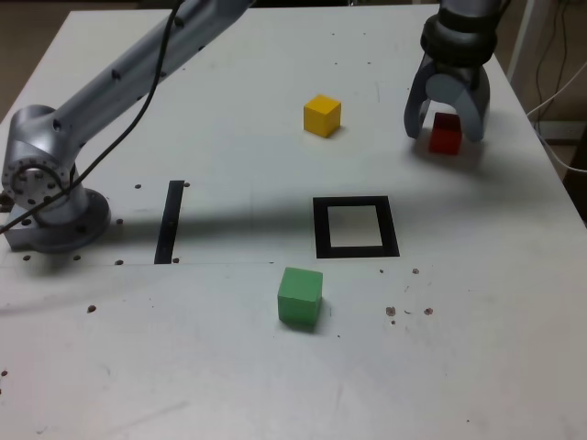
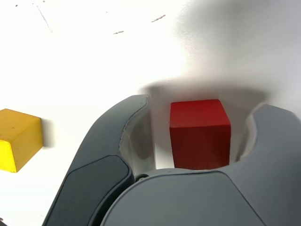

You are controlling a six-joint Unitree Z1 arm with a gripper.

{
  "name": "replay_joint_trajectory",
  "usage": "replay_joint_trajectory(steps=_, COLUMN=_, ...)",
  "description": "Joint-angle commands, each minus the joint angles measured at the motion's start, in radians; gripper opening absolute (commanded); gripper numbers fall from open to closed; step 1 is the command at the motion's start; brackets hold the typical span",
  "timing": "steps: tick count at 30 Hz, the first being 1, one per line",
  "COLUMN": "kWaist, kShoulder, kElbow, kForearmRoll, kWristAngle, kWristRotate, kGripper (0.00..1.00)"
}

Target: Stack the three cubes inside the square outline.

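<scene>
At the far right of the exterior view, the red cube [image 1: 446, 135] rests on the white table. My gripper [image 1: 447, 129] straddles it from above. In the wrist view the red cube [image 2: 200, 132] sits between the two dark fingers, with a narrow gap on each side, so the gripper [image 2: 203, 107] is open around it. The yellow cube [image 1: 322, 115] [image 2: 16, 139] stands alone to the exterior view's left of the gripper. Nearer the camera, the green cube [image 1: 300, 296] lies just in front of the square outline [image 1: 355, 250], whose white centre holds nothing.
The arm's base [image 1: 46, 197] is at the exterior view's left, and the arm stretches across the back of the table. A narrow black strip [image 1: 171, 222] lies beside the base. The table's right edge [image 1: 559, 174] is close to the gripper, with cables beyond it.
</scene>
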Motion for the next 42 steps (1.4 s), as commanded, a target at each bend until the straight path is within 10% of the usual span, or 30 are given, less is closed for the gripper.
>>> replay_joint_trajectory(steps=1, kWaist=-0.003, kShoulder=0.003, kElbow=-0.005, kForearmRoll=0.008, kWristAngle=-0.001, kWristRotate=0.003, kGripper=0.33)
replay_joint_trajectory(steps=22, kWaist=-0.007, kShoulder=-0.027, kElbow=0.014, kForearmRoll=0.023, kWristAngle=-0.014, kWristRotate=0.001, kGripper=0.31)
replay_joint_trajectory(steps=42, kWaist=-0.052, kShoulder=-0.285, kElbow=0.340, kForearmRoll=-0.047, kWristAngle=-0.072, kWristRotate=-0.101, kGripper=0.31)
